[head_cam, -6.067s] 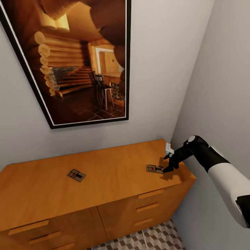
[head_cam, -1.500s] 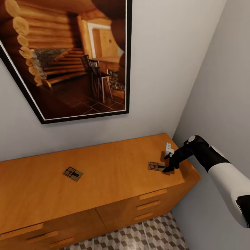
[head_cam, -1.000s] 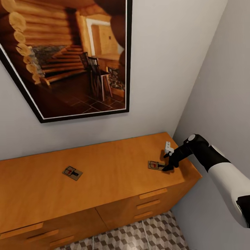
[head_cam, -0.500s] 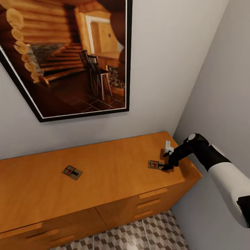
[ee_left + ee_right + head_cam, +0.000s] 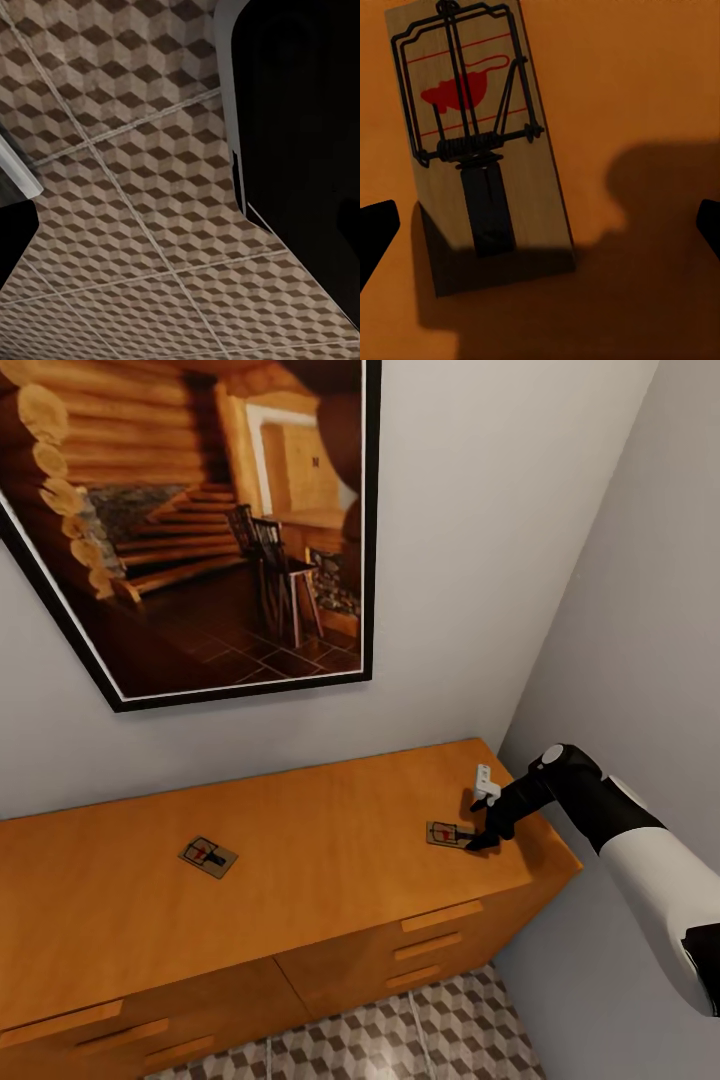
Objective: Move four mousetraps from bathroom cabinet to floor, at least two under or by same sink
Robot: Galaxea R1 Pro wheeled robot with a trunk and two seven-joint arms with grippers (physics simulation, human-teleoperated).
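Observation:
Two mousetraps lie flat on the orange-brown cabinet (image 5: pixel 330 830): one left of middle (image 5: pixel 208 856), one near the right end (image 5: pixel 446 835). My right gripper (image 5: pixel 478 838) hangs just over the right end of that second mousetrap (image 5: pixel 472 142), pointing down at the cabinet top. In the right wrist view its dark fingertips (image 5: pixel 375 236) stand far apart at the two edges, open, with the trap's near end between them and nothing gripped. My left gripper looks down on the cube-patterned bathroom floor (image 5: pixel 135 187); one dark fingertip (image 5: pixel 13 240) shows wide at the edge.
A large framed picture (image 5: pixel 200 530) hangs on the wall above the cabinet. A grey side wall (image 5: pixel 640 610) stands close against the cabinet's right end and my right arm. Patterned floor (image 5: pixel 420 1040) shows below the drawers. A dark part of my body (image 5: pixel 300 135) stands over the floor.
Over the last seconds the camera shifted, so the cabinet sits differently in the picture. My right gripper has edged slightly lower toward the right mousetrap; both traps lie where they were.

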